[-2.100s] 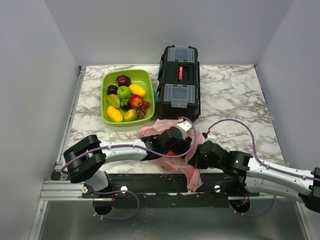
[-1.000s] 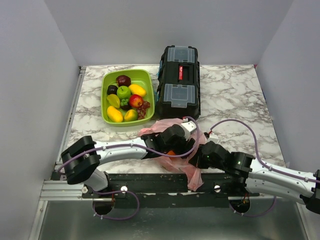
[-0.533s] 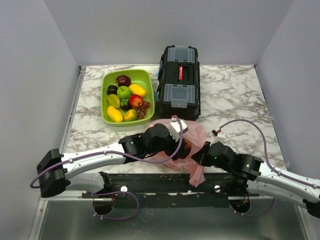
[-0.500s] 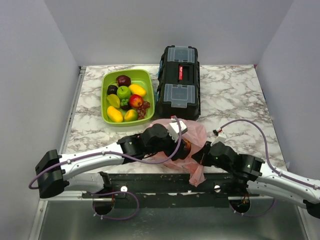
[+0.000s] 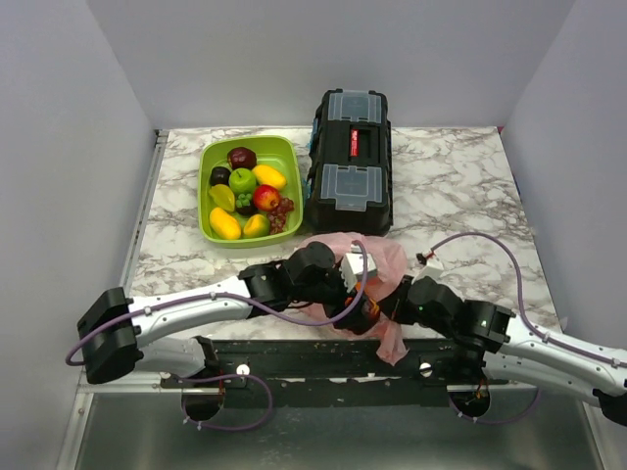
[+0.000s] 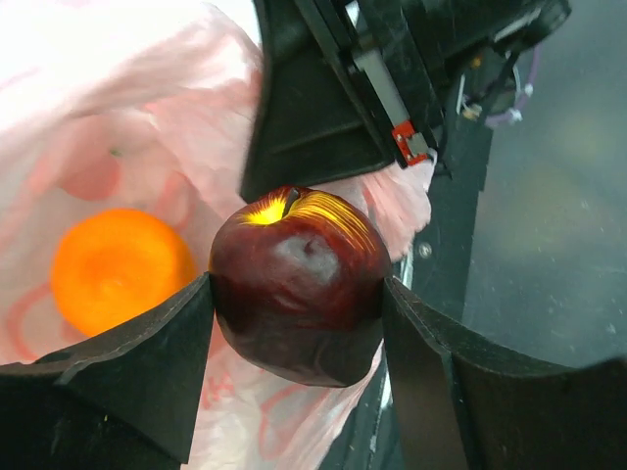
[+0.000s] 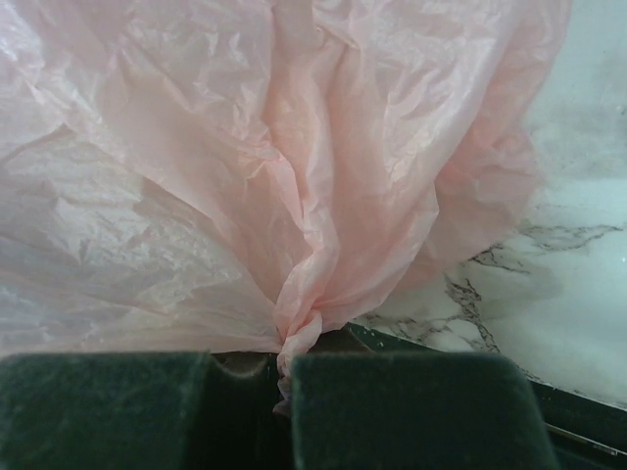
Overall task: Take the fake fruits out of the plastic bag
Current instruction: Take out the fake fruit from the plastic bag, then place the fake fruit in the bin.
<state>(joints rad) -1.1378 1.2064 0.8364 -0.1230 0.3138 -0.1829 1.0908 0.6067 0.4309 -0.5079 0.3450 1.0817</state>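
left arm (image 5: pixel 196 304) stretched low across table front; left jaws clamp apple (image 6: pixel 297 284) at bag (image 6: pixel 147 98); right jaws pinch bag fold.

Marble table (image 5: pixel 451 186): tray (image 5: pixel 281 150), toolbox (image 5: pixel 351 162), pink bag (image 5: pixel 384 257)

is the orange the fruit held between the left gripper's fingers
No, the left gripper is closed on the red apple, while the orange lies loose inside the pink bag.
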